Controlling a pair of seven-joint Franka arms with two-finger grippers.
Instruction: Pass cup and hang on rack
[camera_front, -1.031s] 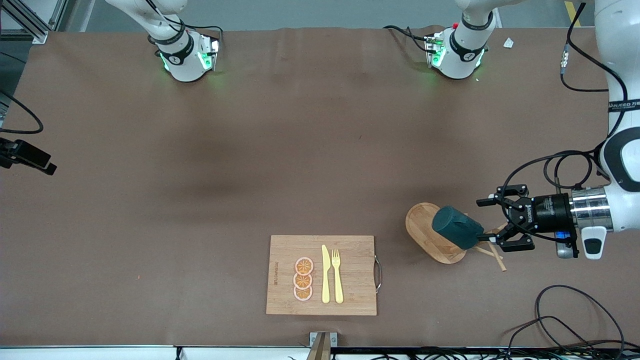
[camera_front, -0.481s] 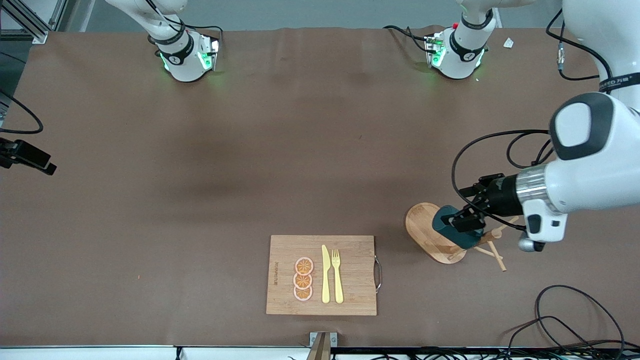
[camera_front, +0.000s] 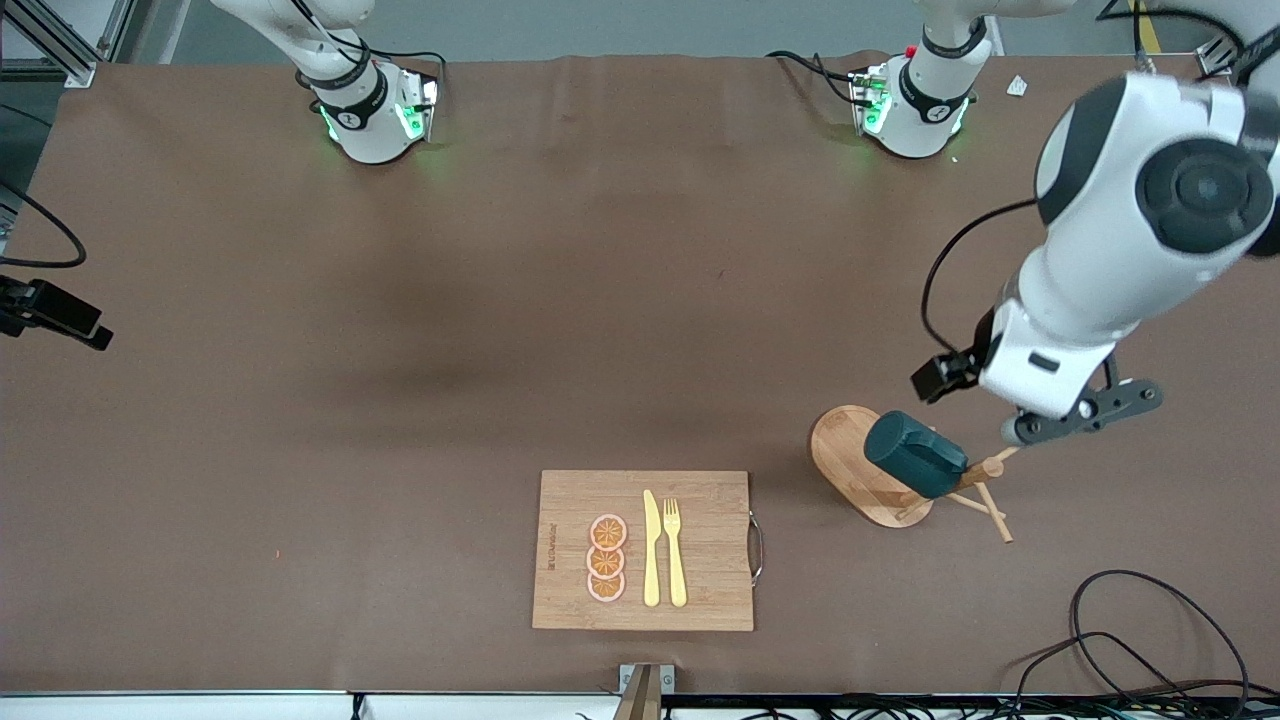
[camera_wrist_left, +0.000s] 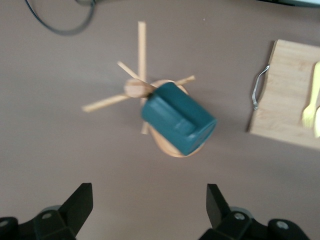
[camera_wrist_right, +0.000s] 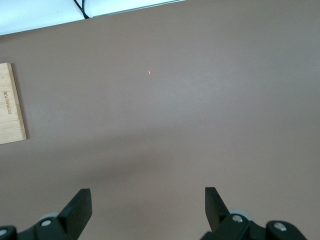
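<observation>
The dark teal cup (camera_front: 915, 455) hangs tilted on a peg of the light wooden rack (camera_front: 850, 452), near the left arm's end of the table. The left wrist view looks down on the cup (camera_wrist_left: 177, 117) and on the rack (camera_wrist_left: 136, 88) with its thin pegs spread out. My left gripper (camera_wrist_left: 149, 192) is open and empty, up in the air over bare table beside the rack, apart from the cup. The left arm's wrist (camera_front: 1045, 375) partly hides it from the front camera. My right gripper (camera_wrist_right: 148, 197) is open and empty over bare brown table.
A wooden cutting board (camera_front: 640, 550) with a yellow knife, a fork and orange slices lies near the front edge, its metal handle (camera_wrist_left: 257, 90) toward the rack. The board's corner (camera_wrist_right: 10, 105) shows in the right wrist view. Black cables (camera_front: 1150, 620) lie near the rack's end.
The left arm has risen and swung away from the rack's side, its wrist turning to point down. The cup stays on the rack. The right gripper's state is unchanged.
</observation>
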